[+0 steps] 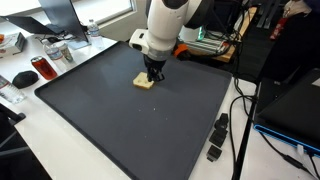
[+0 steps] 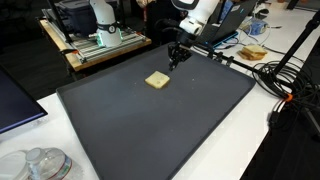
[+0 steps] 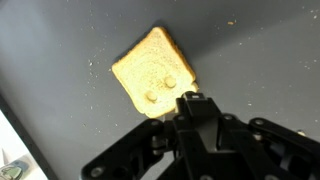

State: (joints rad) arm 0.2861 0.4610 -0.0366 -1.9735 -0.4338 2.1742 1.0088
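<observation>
A slice of light-brown toast point(image 1: 145, 82) point(image 2: 156, 80) lies flat on the dark grey mat point(image 1: 120, 130) point(image 2: 150, 130), toward its far side. In the wrist view the toast point(image 3: 150, 68) fills the upper middle, with two small bumps on its surface. My gripper point(image 1: 154, 72) point(image 2: 176, 58) point(image 3: 196, 99) is slightly open, its black fingers a little apart. The tips hover just off the toast's near corner. Nothing shows between the fingers. In an exterior view the gripper hangs a little above the mat, beside the toast rather than on it.
A red can point(image 1: 40, 68), a black mouse point(image 1: 23, 78) and a laptop point(image 1: 60, 15) sit beyond the mat's edge. A black device point(image 1: 217, 138) and cables lie on the white table. A stack of bread point(image 2: 252, 53), a wooden cart point(image 2: 100, 45) and plastic bottles surround the mat.
</observation>
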